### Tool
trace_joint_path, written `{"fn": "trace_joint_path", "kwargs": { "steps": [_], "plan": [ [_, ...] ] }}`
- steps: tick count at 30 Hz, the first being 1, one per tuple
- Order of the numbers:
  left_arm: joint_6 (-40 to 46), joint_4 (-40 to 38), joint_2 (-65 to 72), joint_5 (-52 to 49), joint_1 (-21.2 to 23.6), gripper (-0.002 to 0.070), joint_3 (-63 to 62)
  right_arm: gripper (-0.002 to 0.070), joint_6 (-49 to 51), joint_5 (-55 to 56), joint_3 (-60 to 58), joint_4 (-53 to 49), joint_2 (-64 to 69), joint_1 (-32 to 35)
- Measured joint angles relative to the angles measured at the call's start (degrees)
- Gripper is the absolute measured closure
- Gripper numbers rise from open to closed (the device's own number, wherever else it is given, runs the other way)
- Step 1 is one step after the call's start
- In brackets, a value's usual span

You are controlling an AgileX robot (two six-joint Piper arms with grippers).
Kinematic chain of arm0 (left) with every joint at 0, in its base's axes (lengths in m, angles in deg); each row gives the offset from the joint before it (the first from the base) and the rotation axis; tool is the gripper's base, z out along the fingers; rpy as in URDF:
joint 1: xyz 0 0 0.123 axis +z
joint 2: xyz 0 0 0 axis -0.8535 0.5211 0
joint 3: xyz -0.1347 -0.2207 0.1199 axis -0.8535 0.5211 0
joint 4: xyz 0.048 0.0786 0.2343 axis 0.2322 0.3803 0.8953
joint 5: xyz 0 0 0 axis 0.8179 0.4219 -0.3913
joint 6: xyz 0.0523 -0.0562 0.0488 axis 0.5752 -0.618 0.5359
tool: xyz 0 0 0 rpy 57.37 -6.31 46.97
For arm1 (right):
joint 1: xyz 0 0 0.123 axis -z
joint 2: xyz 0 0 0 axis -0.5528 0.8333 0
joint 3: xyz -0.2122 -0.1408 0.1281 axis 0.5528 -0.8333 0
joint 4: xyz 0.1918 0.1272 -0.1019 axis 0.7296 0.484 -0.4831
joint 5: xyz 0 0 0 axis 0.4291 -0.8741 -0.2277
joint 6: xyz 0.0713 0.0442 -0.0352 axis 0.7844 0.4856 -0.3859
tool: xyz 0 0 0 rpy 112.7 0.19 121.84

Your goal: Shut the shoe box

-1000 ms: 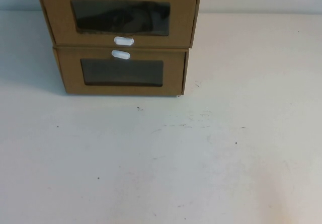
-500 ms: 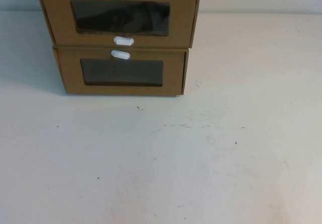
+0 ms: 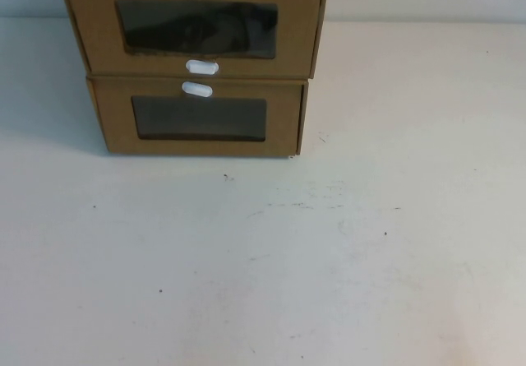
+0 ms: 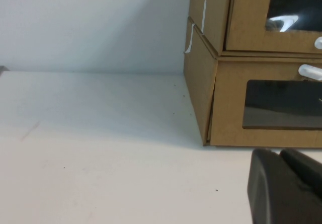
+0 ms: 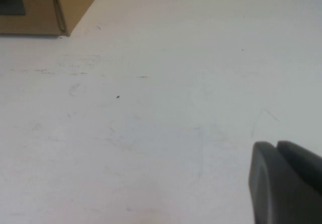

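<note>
Two brown cardboard boxes stand stacked at the far left of the table. The upper one is the shoe box (image 3: 196, 25), with a wide window and a white oval tab (image 3: 202, 67) below it. Its front looks about level with its sleeve in the left wrist view (image 4: 251, 17). The lower box (image 3: 200, 118) has its tab above its window. Neither gripper shows in the high view. My left gripper (image 4: 279, 156) hangs low in front of the lower box's left corner, fingers together and empty. My right gripper (image 5: 276, 146) is over bare table to the right of the boxes, fingers together and empty.
The white table (image 3: 329, 259) stretches in front of and to the right of the boxes, with small dark specks. A pale wall (image 4: 90, 22) stands behind the table. The lower box's right front corner shows in the right wrist view (image 5: 60, 12).
</note>
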Motion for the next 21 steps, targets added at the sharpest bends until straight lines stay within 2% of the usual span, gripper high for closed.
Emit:
{"fn": "trace_joint_path", "kwargs": {
  "steps": [8,10,13,15,17,19,21],
  "plan": [
    [0.00,0.28,0.00,0.00,0.00,0.0680,0.00,0.0687,0.00,-0.09,0.00,0.00,0.00,0.00],
    [-0.99,3.34,0.00,0.12,0.00,0.0680,0.00,0.0687,0.00,-0.09,0.00,0.00,0.00,0.00],
    [-12.59,18.96,-1.73,0.54,0.00,0.0680,0.00,0.0687,0.00,-0.09,0.00,0.00,0.00,0.00],
    [-26.32,34.53,-3.15,-0.04,0.00,0.0680,0.00,0.0687,0.00,-0.09,0.00,0.00,0.00,0.00],
    [-37.12,45.86,-3.56,-1.69,0.00,0.0680,0.00,0.0687,0.00,-0.09,0.00,0.00,0.00,0.00],
    [-40.89,50.25,-3.60,-4.23,0.00,0.0680,0.00,0.0687,0.00,-0.09,0.00,0.00,0.00,0.00],
    [-40.95,51.25,-3.60,-7.68,0.00,0.0680,0.00,0.0687,0.00,-0.09,0.00,0.00,-0.12,0.00]
  ]
}}
